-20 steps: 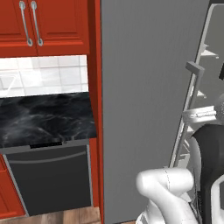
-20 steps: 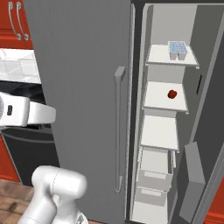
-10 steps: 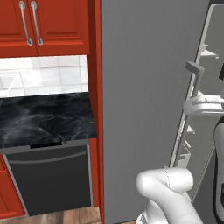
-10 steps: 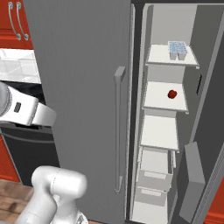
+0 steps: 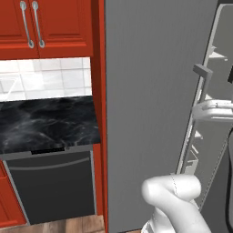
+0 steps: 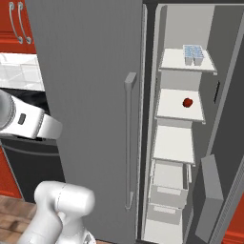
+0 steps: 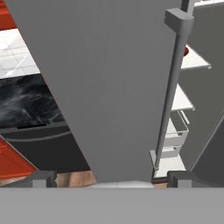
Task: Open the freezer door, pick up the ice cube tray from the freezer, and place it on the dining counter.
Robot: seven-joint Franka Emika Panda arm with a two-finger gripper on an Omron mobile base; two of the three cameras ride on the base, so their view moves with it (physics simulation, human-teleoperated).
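freezer (image 6: 178, 143) holds one ice cube tray (image 6: 193, 54), three white shelves.

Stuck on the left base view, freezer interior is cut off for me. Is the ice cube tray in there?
Observer: Yes. The ice cube tray sits on the top white shelf of the freezer.
Operator: Anything else on the shelves?
Observer: A small red item on the second shelf, one level below the tray.
Operator: Gripper state?
Observer: The gripper is open, facing the closed door beside the freezer, holding nothing.
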